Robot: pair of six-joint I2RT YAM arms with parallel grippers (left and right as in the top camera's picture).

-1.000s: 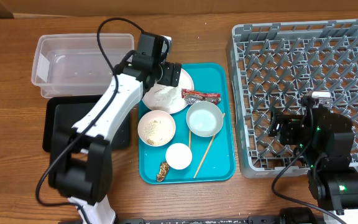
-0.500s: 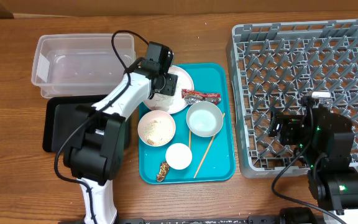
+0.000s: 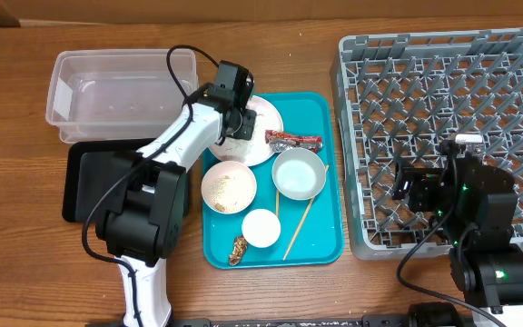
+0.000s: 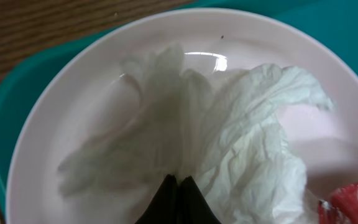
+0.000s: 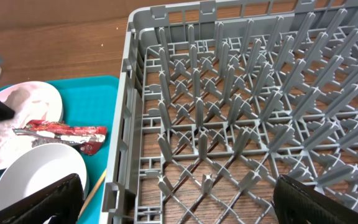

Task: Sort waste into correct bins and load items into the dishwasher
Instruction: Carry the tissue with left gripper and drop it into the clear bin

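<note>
- The clear tub (image 3: 62, 100) and the black tray (image 3: 80, 195) sit at the left of the bench (image 3: 25, 272), just beside the teal tray (image 3: 327, 113).
- The crumpled napkin (image 4: 241, 143) lies on the white plate (image 3: 271, 116), at the teal tray's back left corner. It looks light, soft and floppy (likely to drape when lifted), so a pinch on a raised fold should do.
- The left gripper (image 4: 176, 186) is clenched, its tips meeting on a fold of the napkin.
- The snack wrapper (image 3: 293, 140) rests at the plate's right edge, just beside the napkin, and could snag.
- The cream bowl (image 3: 229, 186) and pale blue bowl (image 3: 298, 173) stand just in front of the plate; both are breakable.
- The right gripper (image 5: 173, 205) hangs released and empty over the dish rack (image 3: 443, 82), well apart.
</note>
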